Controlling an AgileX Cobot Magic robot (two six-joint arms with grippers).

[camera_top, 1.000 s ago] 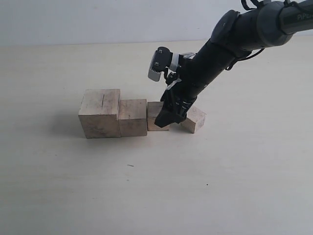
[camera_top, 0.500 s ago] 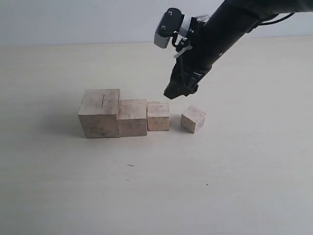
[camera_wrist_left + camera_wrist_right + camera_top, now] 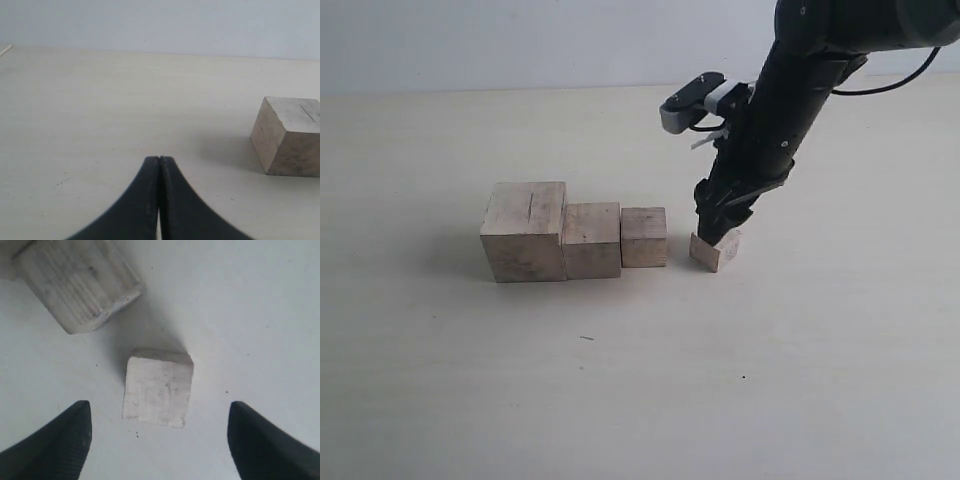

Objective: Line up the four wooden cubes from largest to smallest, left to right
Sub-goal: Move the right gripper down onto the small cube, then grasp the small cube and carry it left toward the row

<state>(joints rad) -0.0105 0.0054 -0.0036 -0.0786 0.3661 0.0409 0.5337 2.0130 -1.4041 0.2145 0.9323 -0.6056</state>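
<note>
One small cube (image 3: 159, 392) sits right between the wide-spread fingers (image 3: 55, 440) of the right gripper (image 3: 718, 224), touching neither, just off the three-cube row (image 3: 592, 240).

A pale, matte table (image 3: 620, 400) is seen, and four raw-wood cubes are carried directly on it. The large cube (image 3: 525, 232), marked by a thin crack on top, is set at the left end of a row. The medium cube (image 3: 592, 240) is placed touching its right side, and the lesser medium cube (image 3: 644, 237) is set against that one. The small cube (image 3: 705, 253) is found slightly apart to the right, turned at an angle to the row. A few dark specks (image 3: 587, 338) are scattered on the bare surface in front.
</note>
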